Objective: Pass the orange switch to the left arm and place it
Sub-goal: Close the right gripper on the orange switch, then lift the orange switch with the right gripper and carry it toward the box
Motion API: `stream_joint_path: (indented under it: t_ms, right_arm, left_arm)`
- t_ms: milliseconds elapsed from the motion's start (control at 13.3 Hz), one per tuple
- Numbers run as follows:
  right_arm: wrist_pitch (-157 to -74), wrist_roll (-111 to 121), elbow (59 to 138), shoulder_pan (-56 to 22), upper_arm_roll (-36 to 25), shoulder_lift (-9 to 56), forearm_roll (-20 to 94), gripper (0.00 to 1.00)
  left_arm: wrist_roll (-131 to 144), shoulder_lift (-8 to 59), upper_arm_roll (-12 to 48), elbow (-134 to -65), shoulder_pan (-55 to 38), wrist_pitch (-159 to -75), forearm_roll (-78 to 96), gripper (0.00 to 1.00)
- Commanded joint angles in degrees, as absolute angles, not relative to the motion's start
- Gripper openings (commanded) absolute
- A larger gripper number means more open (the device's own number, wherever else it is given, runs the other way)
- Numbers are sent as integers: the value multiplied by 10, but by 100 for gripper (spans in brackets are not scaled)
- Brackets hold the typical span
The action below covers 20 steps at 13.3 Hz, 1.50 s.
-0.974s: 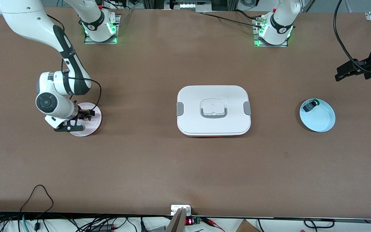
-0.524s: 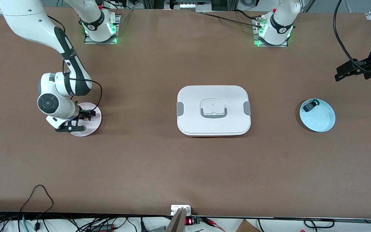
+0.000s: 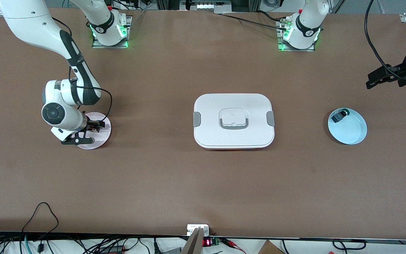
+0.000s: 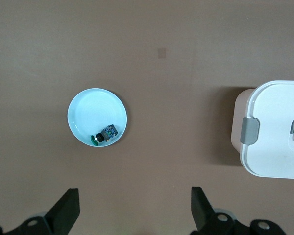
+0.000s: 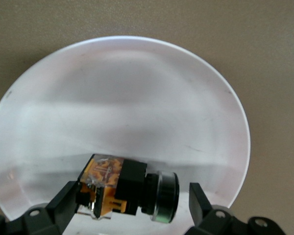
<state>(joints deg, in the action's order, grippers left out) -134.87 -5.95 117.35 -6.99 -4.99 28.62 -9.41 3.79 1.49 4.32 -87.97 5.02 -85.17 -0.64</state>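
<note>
The orange switch [image 5: 127,188] lies on its side on a pale pink plate [image 3: 99,135] toward the right arm's end of the table. It has a black body, an orange block at one end and a round cap at the other. My right gripper [image 5: 132,200] is down at the plate, open, with the switch between its fingers. One finger sits against the orange end and the other stands a little off the cap. The white box [image 3: 234,120] rests mid-table with its lid on. My left gripper [image 4: 134,210] waits open and empty, high over the table's left-arm end.
A light blue plate [image 3: 347,126] lies between the box and the left arm's end, holding a small black part with a green cap [image 3: 338,115]. Bare brown tabletop surrounds the box. Cables run along the edge nearest the front camera.
My right gripper has sunk a little lower onto the pink plate, around the switch. The left arm, the box and the blue plate have not moved.
</note>
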Motion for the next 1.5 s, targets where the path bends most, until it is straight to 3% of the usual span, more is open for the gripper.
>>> stream_joint_path:
  t_ms: [0,75,150,225,300,974,1423]
  right_arm:
    - [-1355,-72,1174,-76,-54,288,-106,85]
    - [-1354,-72,1174,-77,-54,288,-106,58]
    - [-1352,-72,1173,-78,-54,288,-106,41]
    - [-1351,-72,1173,-78,-54,288,-103,27]
    - [-1349,-70,1172,-79,-54,287,-99,22]
    - [-1316,-59,1168,-100,-40,223,-95,21]
    - [-1144,-56,1087,-123,-40,171,-46,20]
  left_arm:
    - [33,13,43,-872,50,-847,-11,100]
    - [33,14,43,-872,50,-847,-11,100]
    - [34,13,44,-872,50,-847,-11,100]
    - [34,13,44,-872,49,-847,-11,100]
    - [34,13,44,-872,50,-847,-11,100]
    - [33,14,43,-867,49,-847,-11,100]
    - [33,14,43,-866,50,-847,-11,100]
